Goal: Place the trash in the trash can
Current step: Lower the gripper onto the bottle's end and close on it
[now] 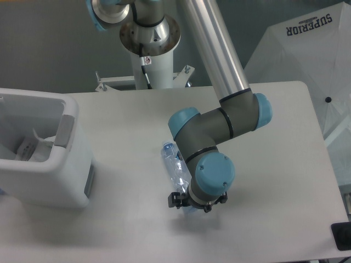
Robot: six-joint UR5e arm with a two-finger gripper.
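A clear bluish crushed bottle (174, 164) is lying on the desk (126, 219), stretching up-left from the claw (196, 205); its grip cannot be told.

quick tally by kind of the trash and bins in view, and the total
crushed plastic bottle: 1, lying on the table under the gripper
white wrapper: 1, inside the trash can
trash can: 1, at the table's left side
total: 3
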